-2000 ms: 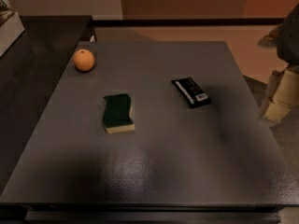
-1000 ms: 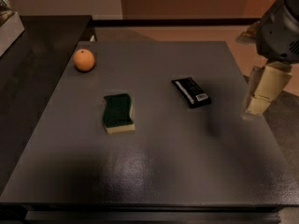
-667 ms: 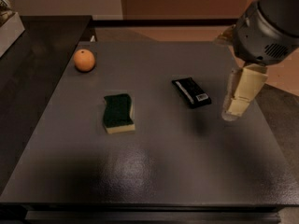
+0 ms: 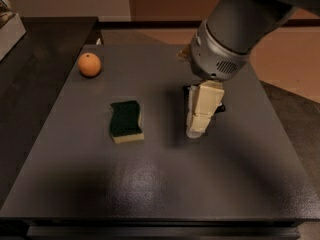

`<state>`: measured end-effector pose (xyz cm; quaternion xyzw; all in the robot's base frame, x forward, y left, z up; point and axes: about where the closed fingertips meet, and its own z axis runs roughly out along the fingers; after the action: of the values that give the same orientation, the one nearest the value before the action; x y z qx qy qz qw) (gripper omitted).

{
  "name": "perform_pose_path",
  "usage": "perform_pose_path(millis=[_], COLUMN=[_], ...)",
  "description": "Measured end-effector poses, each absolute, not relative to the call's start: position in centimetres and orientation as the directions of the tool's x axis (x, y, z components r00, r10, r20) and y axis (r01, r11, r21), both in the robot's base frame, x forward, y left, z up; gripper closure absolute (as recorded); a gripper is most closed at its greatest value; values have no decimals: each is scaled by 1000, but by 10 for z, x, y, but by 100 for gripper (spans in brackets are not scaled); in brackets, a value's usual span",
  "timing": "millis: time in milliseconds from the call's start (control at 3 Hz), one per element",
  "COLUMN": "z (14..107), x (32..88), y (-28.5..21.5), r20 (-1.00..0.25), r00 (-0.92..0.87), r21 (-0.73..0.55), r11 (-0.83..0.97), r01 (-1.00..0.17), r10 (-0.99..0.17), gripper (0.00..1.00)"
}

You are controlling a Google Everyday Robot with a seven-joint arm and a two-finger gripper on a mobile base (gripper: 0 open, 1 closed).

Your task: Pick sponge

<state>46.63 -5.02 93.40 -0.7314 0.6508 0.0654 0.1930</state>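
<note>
You had the gripper (image 4: 196, 129) over the right-centre of the table (image 4: 150, 184), pointing down. What showed of it was a cream, blocky, segmented piece with a rounded lower tip. Whether it was open or closed could not be told from this angle, and nothing was seen held in it. Whether the tip touched the tabletop could not be told either.

Above it sat the wrist housing (image 4: 220, 54), a smooth grey cylinder with a small vented grille on its lower face. It ran up and out at the top right.

Just behind the gripper, slivers of a flat black object (image 4: 220, 107) showed at either side, mostly hidden.

The sponge (image 4: 126, 121) lay flat on the table to the left of the gripper, apart from it and untouched. It was a small rectangle with wavy long sides, with a dark green, rough-looking top over a pale yellow foam base whose edge showed along the near side.

Further off, near the far left corner, sat a round orange fruit (image 4: 89, 64) with a matt, dimpled skin, well apart from the sponge.

The tabletop was dark grey, square and finely speckled, with a soft sheen near the front. A darker counter (image 4: 40, 59) adjoined it on the left.
</note>
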Motion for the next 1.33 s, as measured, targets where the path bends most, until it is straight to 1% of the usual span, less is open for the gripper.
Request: perform_pose_path(millis=[667,1333], z=[895,865], x=[466,490], y=[27,74], r20=[-399,-445], r00=[204,188], r21=[-147,-136], r11=[-158,-142], r01=[-976,-981], r10=[-894,-876], gripper=[0,0])
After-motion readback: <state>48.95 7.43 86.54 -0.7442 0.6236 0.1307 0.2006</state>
